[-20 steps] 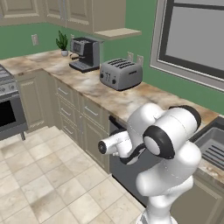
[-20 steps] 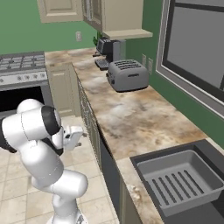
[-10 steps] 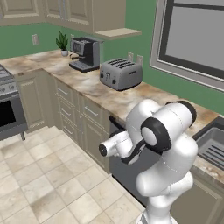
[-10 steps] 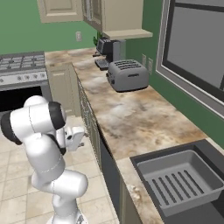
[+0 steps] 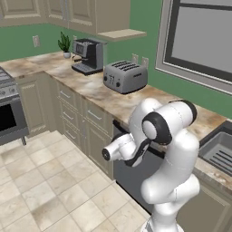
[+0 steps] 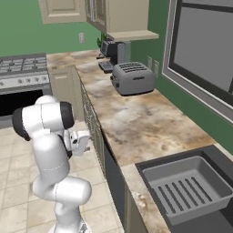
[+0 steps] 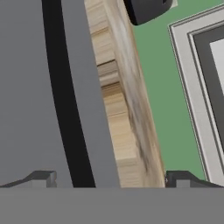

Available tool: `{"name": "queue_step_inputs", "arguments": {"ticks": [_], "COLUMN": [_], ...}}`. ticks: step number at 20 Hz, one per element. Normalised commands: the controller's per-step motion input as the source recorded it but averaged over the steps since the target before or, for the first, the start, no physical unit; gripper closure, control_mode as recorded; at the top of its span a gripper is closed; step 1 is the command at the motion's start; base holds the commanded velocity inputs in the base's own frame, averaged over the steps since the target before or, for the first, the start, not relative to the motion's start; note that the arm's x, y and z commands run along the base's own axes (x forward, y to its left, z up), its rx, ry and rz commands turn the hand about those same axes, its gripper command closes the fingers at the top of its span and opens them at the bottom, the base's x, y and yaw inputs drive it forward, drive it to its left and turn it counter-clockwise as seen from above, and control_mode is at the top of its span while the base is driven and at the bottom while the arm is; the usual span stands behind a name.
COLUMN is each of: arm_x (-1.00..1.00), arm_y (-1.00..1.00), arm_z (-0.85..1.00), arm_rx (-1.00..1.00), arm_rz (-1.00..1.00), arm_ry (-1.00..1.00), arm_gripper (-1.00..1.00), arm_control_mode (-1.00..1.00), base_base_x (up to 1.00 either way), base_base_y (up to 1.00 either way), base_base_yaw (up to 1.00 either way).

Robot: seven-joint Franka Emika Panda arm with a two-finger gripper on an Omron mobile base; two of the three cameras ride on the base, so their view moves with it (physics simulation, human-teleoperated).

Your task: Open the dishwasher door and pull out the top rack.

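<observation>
Dark grey dishwasher door [image 7: 30, 87]: shut, handle [image 7: 65, 96] now framed.
Gripper [image 7: 107, 177]: fingers spread wide, arm swung closer.

Along the marble counter [image 6: 136, 123] stand one toaster [image 6: 133, 78], one coffee machine [image 6: 113, 53] and, past the machine, one small potted plant [image 5: 64, 44]. One sink basin [image 6: 191, 190] is sunk into the counter's near end, one window [image 6: 205, 50] hangs over the counter, and one stove [image 6: 22, 75] adjoins the counter's far end. Under the counter sits one dark dishwasher door [image 5: 136, 174] (bearing one black bar handle [image 7: 65, 96]), and beside the door perhaps four beige drawer fronts, though they are small and partly hidden.
</observation>
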Motion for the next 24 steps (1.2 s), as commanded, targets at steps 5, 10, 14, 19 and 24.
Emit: {"name": "queue_step_inputs", "arguments": {"ticks": [5,10,14,19,24], "arm_x": [0.25,0.27,0.28,0.20,0.17], "arm_y": [-0.02,-0.01,0.00,-0.01,-0.06], "arm_z": [-0.25,-0.28,-0.22,-0.07,-0.03], "arm_rx": [-0.04,-0.04,-0.05,-0.04,-0.03], "arm_rz": [0.00,0.00,0.00,0.00,0.00], "arm_ry": [0.00,0.00,-0.01,-0.03,-0.03], "arm_gripper": [-1.00,-1.00,-1.00,-1.00,-1.00], "arm_control_mode": [-1.00,-1.00,-1.00,-1.00,-1.00], "base_base_x": [0.00,0.00,0.00,0.00,0.00], "base_base_y": [0.00,0.00,0.00,0.00,0.00], "base_base_yaw": [0.00,0.00,0.00,0.00,0.00]}}
